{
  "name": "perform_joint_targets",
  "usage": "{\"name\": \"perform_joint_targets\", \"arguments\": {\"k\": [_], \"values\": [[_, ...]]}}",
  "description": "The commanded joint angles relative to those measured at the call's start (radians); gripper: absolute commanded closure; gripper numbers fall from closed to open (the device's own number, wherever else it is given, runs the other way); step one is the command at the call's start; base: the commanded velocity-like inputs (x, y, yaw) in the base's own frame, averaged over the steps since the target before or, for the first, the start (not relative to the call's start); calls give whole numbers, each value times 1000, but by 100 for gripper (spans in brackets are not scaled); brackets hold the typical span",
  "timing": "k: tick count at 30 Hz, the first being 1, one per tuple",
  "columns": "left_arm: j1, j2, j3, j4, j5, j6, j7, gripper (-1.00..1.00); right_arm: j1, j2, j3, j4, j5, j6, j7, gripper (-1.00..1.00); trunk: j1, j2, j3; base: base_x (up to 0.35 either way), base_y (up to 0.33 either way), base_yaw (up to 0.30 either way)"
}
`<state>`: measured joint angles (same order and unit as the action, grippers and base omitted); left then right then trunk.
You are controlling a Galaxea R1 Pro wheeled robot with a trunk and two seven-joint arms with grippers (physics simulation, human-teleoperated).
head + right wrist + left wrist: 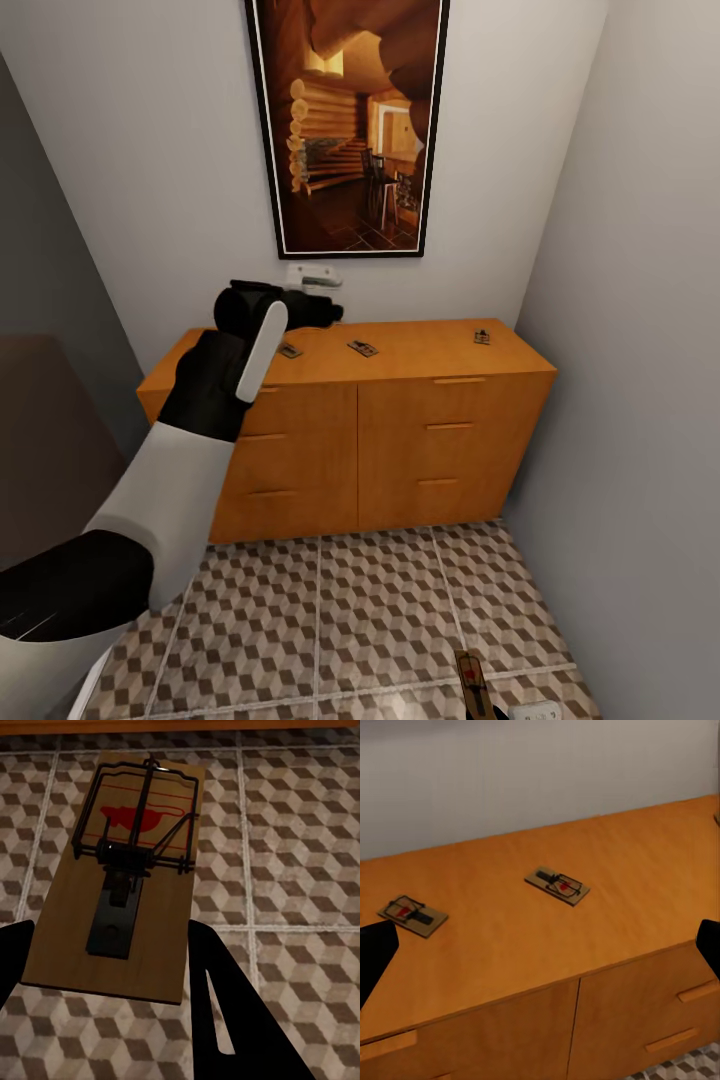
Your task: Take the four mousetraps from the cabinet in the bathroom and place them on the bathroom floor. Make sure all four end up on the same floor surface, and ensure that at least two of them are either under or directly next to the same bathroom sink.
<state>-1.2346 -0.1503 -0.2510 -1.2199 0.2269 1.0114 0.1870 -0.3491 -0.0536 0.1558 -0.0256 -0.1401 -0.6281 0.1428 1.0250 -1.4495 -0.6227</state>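
On top of the cabinet [400, 440]: 3 mousetraps, 1 beside the raised left gripper [540, 945] at the left end [290, 350], 1 near the middle [363, 348], 1 toward the right end [482, 337]; left gripper jaws spread wide over the cabinet top, holding nothing. Held up well above the bathroom floor [350, 610]: 1 mousetrap [124, 877], between the right gripper's [112, 967] 2 dark fingers.
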Motion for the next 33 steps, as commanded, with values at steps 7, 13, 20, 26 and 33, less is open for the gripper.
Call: {"name": "perform_joint_targets", "arguments": {"k": [7,13,20,26,33], "values": [[-2,6,-4,-15,11,4,9,-100,-1,0,7,1,-15,-2,11,100,0,0,-1,0,0,0],[-2,8,-10,-16,11,4,7,-100,-1,-1,7,1,-15,-2,11,100,0,0,-1,0,0,0],[-2,14,-18,-19,11,4,6,-100,-1,-1,7,1,-15,-2,11,100,0,0,-1,0,0,0],[-2,23,-19,-17,11,4,7,-100,-1,-1,7,1,-15,-2,11,100,0,0,-1,0,0,0],[-2,42,-17,-13,8,1,8,-100,-1,0,7,1,-15,-2,11,100,0,0,-1,0,0,0]]}}
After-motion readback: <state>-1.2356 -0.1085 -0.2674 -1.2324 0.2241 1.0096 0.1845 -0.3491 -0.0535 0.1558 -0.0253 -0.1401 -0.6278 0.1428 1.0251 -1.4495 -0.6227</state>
